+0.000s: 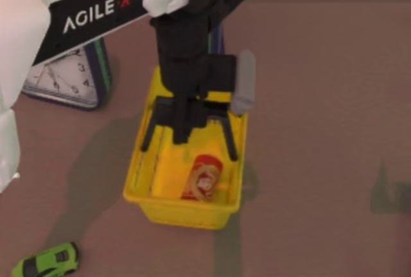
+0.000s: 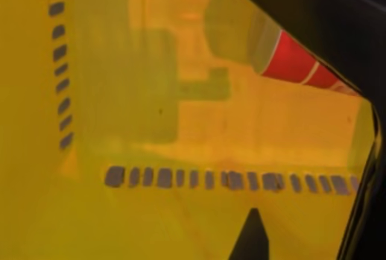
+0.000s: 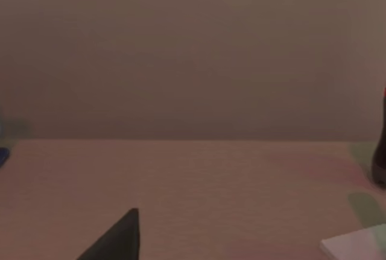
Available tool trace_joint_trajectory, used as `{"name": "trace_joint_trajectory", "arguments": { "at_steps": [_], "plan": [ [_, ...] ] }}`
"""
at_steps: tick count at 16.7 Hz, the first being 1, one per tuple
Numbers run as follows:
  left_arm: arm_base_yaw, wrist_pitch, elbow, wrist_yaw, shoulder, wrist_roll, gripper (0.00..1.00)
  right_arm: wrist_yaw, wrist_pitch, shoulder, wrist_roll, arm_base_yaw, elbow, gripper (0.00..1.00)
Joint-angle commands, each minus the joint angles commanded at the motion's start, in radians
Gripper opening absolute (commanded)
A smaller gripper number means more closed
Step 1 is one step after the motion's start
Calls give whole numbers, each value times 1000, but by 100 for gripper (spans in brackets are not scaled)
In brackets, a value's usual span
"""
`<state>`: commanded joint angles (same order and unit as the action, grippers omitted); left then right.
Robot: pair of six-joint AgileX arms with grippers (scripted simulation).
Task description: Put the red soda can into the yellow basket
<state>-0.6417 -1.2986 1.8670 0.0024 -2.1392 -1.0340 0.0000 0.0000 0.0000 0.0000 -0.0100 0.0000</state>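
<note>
Toy car: one small green car (image 1: 46,261) sits nearest the front edge of the table, on the left side, well apart from the basket.

Red soda can: one red soda can (image 1: 204,177) lies on its side on the floor of the basket, at the front end. In the left wrist view the same can (image 2: 294,59) shows as a red shape with a thin white stripe, resting on the yellow floor.

Yellow basket: one yellow basket (image 1: 186,211) stands near the middle of the table. Its side walls have rows of small dark slots, seen from the inside (image 2: 60,67) in the left wrist view. There is one can in it.

Left gripper: the left gripper (image 1: 191,141) hangs over the middle of the basket, just behind the can. Its two black fingers are spread wide apart, one near each long side of the basket, and they hold nothing. The can is not touching them.

Left arm: one white and black arm with AGILEX on it reaches in from the top left.

Grey bar: the grey bar (image 1: 244,83) is the wrist camera on the left gripper, above the basket.

Clock: one clock (image 1: 67,74) with a white face stands far back on the left, partly under the arm.

Right gripper: only a dark fingertip (image 3: 114,240) shows, over bare table, so I cannot tell how its fingers are set.
</note>
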Motion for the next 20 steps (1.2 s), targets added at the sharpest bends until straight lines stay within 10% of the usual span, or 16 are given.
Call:
{"name": "trace_joint_trajectory", "arguments": {
  "at_steps": [20],
  "plan": [
    [0, 0, 0, 0, 0, 0, 0, 0, 0, 0, 0, 0, 0, 100]
  ]
}}
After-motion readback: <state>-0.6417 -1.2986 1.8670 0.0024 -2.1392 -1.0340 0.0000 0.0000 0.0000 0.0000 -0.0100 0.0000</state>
